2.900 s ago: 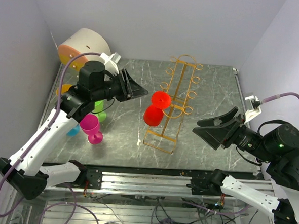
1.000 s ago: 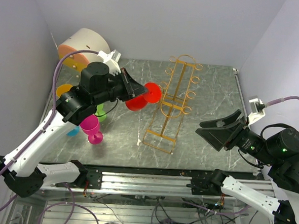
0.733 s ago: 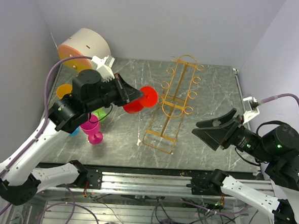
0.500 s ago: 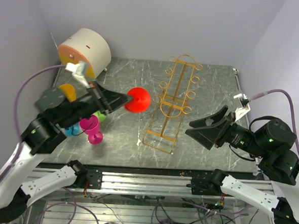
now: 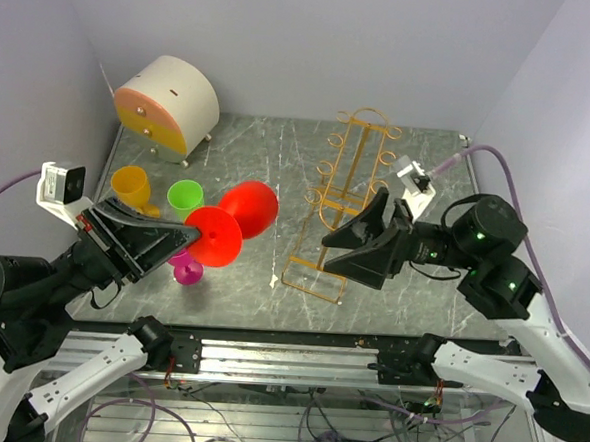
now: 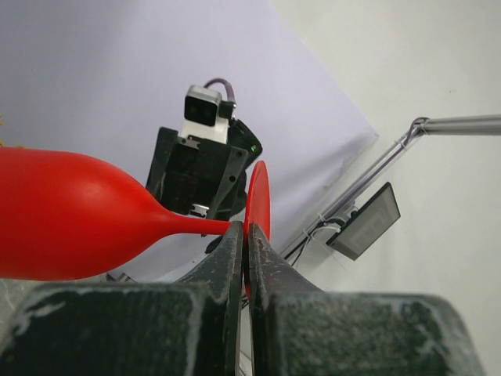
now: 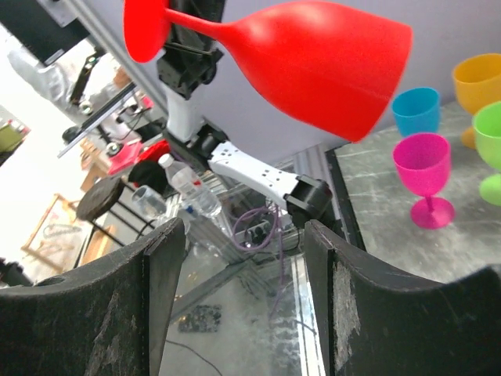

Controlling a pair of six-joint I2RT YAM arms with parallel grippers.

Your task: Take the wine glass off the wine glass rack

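Note:
A red wine glass (image 5: 248, 206) hangs on its side in the air, left of the golden-orange wine glass rack (image 5: 341, 199) and apart from it. My left gripper (image 5: 192, 239) is shut on its round foot (image 6: 258, 200); the bowl (image 6: 70, 211) sticks out to the left in the left wrist view. My right gripper (image 5: 345, 252) hovers in front of the rack's base, open and holding nothing. The right wrist view shows the right gripper (image 7: 243, 235) with the red glass (image 7: 313, 59) well beyond the fingers.
Orange (image 5: 132, 186) and green (image 5: 184, 196) glasses stand on the marble table (image 5: 260, 144) at the left, and a magenta one (image 5: 185, 270) is half hidden under the left gripper. A blue glass (image 7: 415, 112) shows in the right wrist view. A round beige drawer box (image 5: 167, 98) sits back left.
My left arm has carried the red glass away from the rack, up and toward the near left. My right arm has swung left, up to the rack's front.

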